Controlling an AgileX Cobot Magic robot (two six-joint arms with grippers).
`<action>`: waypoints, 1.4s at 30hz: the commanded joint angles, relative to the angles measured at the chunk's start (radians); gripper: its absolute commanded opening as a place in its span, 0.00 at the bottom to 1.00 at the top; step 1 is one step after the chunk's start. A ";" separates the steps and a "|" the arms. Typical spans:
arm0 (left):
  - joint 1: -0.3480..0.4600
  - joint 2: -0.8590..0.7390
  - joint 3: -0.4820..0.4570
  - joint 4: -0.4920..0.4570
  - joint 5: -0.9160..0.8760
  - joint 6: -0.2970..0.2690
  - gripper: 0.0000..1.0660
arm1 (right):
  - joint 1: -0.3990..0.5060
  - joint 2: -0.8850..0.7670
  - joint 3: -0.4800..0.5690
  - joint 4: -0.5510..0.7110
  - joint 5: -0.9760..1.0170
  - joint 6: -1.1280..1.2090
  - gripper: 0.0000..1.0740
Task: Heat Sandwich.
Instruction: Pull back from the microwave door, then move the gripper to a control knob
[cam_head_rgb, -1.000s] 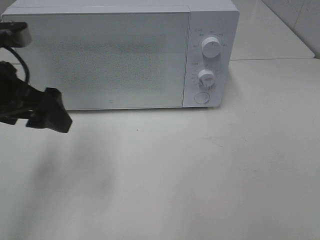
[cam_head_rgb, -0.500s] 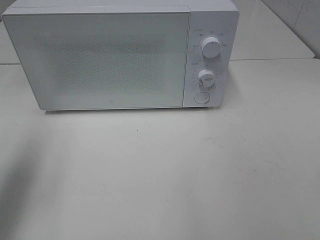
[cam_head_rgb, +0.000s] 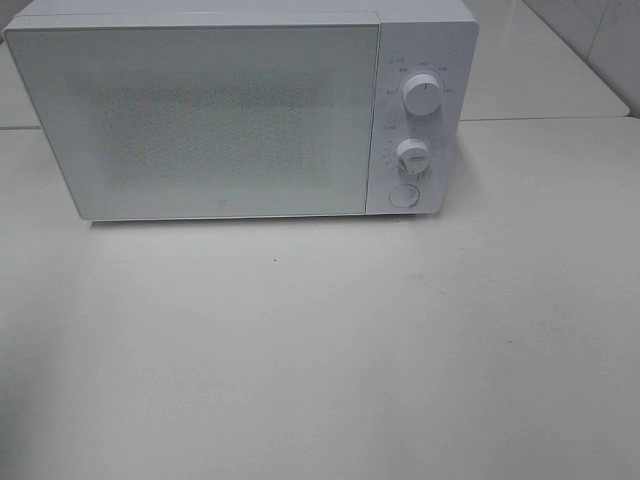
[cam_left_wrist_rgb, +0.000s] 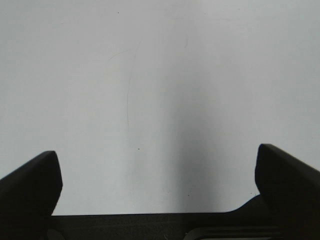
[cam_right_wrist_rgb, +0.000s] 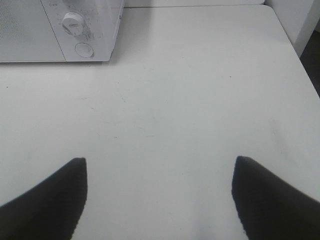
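My left gripper (cam_left_wrist_rgb: 159, 167) hangs with its jaws spread wide and nothing between them, over bare white table (cam_left_wrist_rgb: 160, 75) marked only by a faint curved scratch; it does not appear in the high view, so I judge it is parked off the table's nine o'clock side to leave the front of the oven free. In the high view the microwave (cam_head_rgb: 240, 20) sits at twelve o'clock on the table (cam_head_rgb: 320, 360), its frosted door (cam_head_rgb: 210, 120) shut flush. At about one o'clock is the control strip: the upper dial (cam_head_rgb: 422, 96), the lower dial (cam_head_rgb: 412, 155) and the round button (cam_head_rgb: 403, 195) beneath them. The sandwich shows in no view. It may be behind that door, but the frosting hides the inside and I cannot tell. If it is, setting a dial is probably what remains. From the oven's foot down to six o'clock the tabletop is open, wide room for either arm to come in. My right gripper (cam_right_wrist_rgb: 160, 165) is likewise parted and empty, low over the table, looking toward the panel corner of the microwave (cam_right_wrist_rgb: 85, 30), well placed for those controls. Toward three o'clock the table's edge (cam_right_wrist_rgb: 295, 55) drops away, so I would keep my swing inboard of it.
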 joint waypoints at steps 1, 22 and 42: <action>0.002 -0.073 0.047 0.000 -0.013 0.000 0.97 | -0.004 -0.026 0.002 0.002 -0.007 0.007 0.71; 0.002 -0.404 0.227 -0.058 -0.011 0.036 0.97 | -0.004 -0.026 0.002 0.002 -0.007 0.007 0.71; 0.002 -0.737 0.227 -0.096 -0.012 0.066 0.97 | -0.004 -0.026 0.002 0.002 -0.007 0.007 0.71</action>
